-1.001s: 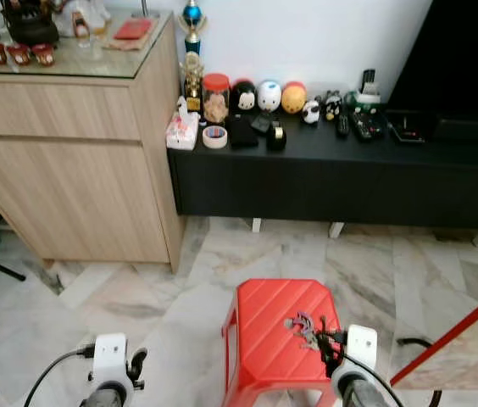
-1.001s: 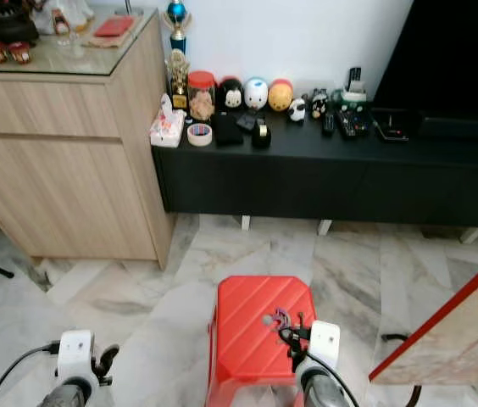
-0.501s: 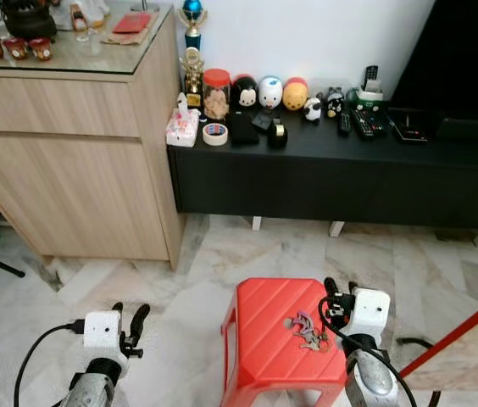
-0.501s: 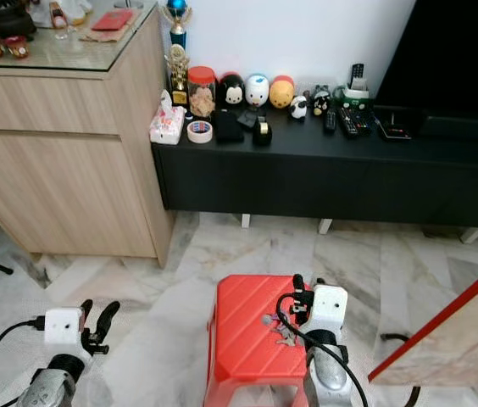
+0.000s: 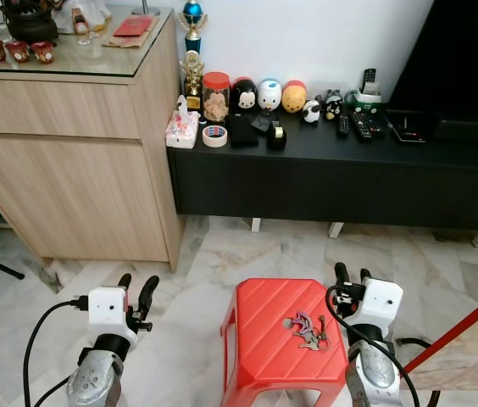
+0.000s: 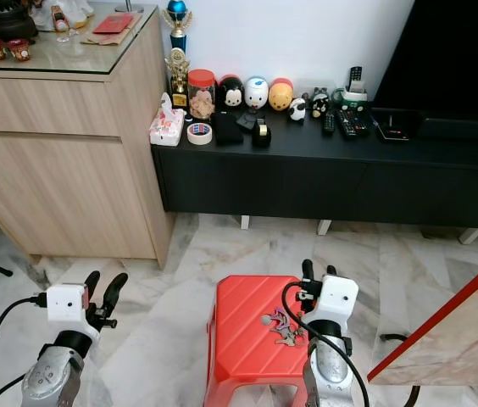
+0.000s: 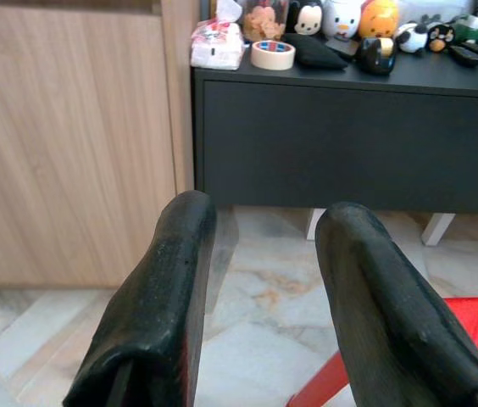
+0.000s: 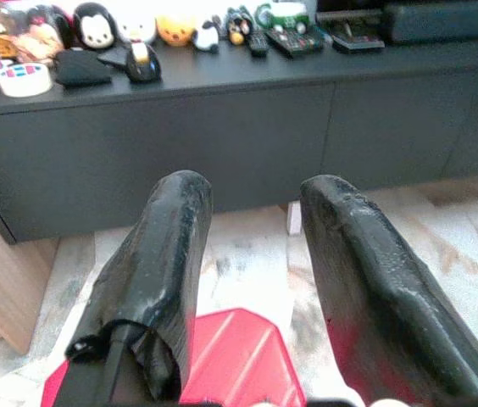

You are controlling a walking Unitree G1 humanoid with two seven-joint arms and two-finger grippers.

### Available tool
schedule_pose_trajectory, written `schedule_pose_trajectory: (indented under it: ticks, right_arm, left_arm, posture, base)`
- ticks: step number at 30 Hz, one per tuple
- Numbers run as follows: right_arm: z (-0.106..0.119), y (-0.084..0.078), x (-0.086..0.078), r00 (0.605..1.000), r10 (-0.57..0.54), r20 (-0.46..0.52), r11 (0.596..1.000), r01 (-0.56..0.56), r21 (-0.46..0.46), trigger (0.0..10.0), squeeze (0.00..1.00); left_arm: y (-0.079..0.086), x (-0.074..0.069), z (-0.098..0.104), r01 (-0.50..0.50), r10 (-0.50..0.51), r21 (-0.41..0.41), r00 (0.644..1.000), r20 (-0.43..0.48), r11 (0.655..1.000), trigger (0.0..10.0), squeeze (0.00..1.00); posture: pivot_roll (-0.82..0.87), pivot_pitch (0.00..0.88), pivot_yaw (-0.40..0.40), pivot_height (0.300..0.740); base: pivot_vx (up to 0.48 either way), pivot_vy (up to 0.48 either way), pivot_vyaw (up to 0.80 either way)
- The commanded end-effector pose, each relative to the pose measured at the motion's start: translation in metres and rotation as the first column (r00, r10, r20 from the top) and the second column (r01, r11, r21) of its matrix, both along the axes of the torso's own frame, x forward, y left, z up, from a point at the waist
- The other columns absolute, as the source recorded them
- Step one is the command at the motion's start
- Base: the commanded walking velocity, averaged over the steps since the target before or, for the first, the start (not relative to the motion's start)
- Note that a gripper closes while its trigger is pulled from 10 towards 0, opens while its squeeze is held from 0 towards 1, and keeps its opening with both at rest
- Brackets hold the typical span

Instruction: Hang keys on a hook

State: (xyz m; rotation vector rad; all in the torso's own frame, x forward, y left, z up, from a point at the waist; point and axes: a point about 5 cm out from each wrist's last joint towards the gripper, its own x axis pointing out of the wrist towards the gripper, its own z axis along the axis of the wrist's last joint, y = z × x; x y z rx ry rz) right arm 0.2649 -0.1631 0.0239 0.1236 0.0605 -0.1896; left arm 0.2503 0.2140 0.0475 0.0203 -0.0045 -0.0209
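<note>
I've got the keys (image 5: 306,330) lying loose on the red plastic stool (image 5: 264,339), toward its right side. My right gripper (image 5: 350,274) is raised just beside them at the stool's right edge, fingers apart and holding nothing. My left gripper (image 5: 136,287) is up over the marble floor (image 5: 197,271), well left of the stool, fingers apart too. Black TV console (image 5: 341,170) ahead.
</note>
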Motion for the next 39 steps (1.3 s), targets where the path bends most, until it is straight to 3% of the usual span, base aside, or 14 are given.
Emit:
schedule_pose_trajectory:
  ticks: [1, 10, 21, 34, 39]
  right_arm:
    - [-0.002, -0.003, -0.002, 0.999, -0.033, -0.014, 0.999, 0.033, 0.026, 10.0, 0.0]
    - [0.006, 0.002, 0.001, 0.999, 0.033, 0.012, 0.999, -0.032, -0.031, 10.0, 0.0]
    - [0.011, 0.006, 0.005, 0.999, 0.039, 0.021, 0.999, -0.038, -0.029, 10.0, 0.0]
    - [0.014, -0.002, 0.009, 0.999, 0.037, 0.006, 0.999, -0.036, -0.036, 10.0, 0.0]
    - [0.013, 0.005, 0.008, 0.997, 0.078, -0.007, 0.996, -0.078, -0.03, 10.0, 0.0]
  left_arm:
    - [0.002, 0.001, 0.002, -0.011, 0.011, -0.014, 1.0, -0.004, 1.0, 10.0, 0.0]
    - [-0.004, 0.006, 0.005, -0.012, 0.011, -0.037, 1.0, -0.006, 0.999, 10.0, 0.0]
    - [-0.003, 0.006, 0.008, -0.019, 0.019, -0.042, 1.0, -0.004, 0.999, 10.0, 0.0]
    - [-0.002, 0.015, 0.02, -0.028, 0.03, -0.056, 0.999, 0.024, 0.998, 10.0, 0.0]
    - [-0.006, 0.014, 0.023, -0.024, 0.026, -0.068, 0.999, 0.029, 0.997, 10.0, 0.0]
  posture:
    - [0.09, 0.0, -0.061, 0.74]
    - [0.08, 0.0, -0.063, 0.74]
    - [0.09, 0.0, -0.073, 0.74]
    - [0.08, 0.009, -0.08, 0.74]
    - [0.09, 0.025, -0.089, 0.73]
  base:
    - [0.0, 0.0, 0.0]
    - [0.0, 0.0, 0.0]
    - [0.0, 0.0, 0.0]
    - [0.0, 0.0, 0.0]
    - [0.0, 0.0, 0.0]
